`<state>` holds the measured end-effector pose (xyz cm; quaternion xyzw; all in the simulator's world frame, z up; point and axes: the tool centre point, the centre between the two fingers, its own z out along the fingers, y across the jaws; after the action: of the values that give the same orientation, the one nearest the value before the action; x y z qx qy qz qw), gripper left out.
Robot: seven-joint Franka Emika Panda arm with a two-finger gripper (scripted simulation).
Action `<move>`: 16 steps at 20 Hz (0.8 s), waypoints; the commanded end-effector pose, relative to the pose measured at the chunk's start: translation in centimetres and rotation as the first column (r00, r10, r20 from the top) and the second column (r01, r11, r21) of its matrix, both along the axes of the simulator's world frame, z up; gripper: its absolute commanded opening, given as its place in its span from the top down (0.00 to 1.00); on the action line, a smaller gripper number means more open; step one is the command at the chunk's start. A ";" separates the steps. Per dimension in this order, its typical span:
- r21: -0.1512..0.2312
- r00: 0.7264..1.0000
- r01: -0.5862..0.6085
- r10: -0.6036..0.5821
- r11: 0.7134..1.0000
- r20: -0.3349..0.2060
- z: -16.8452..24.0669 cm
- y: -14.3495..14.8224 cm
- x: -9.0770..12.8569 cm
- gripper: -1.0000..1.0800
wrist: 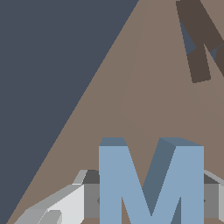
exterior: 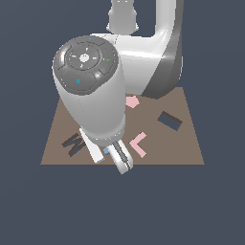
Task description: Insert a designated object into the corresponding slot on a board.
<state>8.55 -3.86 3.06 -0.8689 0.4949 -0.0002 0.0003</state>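
The light-blue M-shaped block [wrist: 151,183] sits between my fingers [wrist: 65,205], one pad on each side, so my gripper [wrist: 151,202] is shut on it. In the exterior view only a sliver of the block [exterior: 106,151] shows under the hand, and my gripper [exterior: 110,156] hangs over the front edge of the brown board [exterior: 182,148]. The dark M-shaped slot [exterior: 72,142] lies just toward the exterior view's left of the gripper. In the wrist view the slot [wrist: 201,39] is some way off from the block. I cannot tell whether the block touches the board.
A pink L-shaped piece [exterior: 139,142] lies on the board just toward the exterior view's right of the gripper. Farther right is a dark rectangular recess [exterior: 170,120]. Another pink piece [exterior: 131,101] peeks out behind the arm, whose large body hides the board's middle.
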 end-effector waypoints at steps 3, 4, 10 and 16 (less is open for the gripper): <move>0.000 1.000 0.000 0.000 1.000 0.000 0.1 0.0 0.0 1.00; 0.000 1.000 0.000 0.000 1.000 0.000 0.2 0.0 0.0 1.00; 0.000 1.000 -0.003 0.003 1.000 -0.001 0.3 -0.2 -0.1 1.00; 0.000 0.999 -0.032 0.032 0.999 -0.001 0.4 -1.8 -0.2 1.00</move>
<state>8.35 -5.10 3.36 -0.8750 0.4842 0.0007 -0.0001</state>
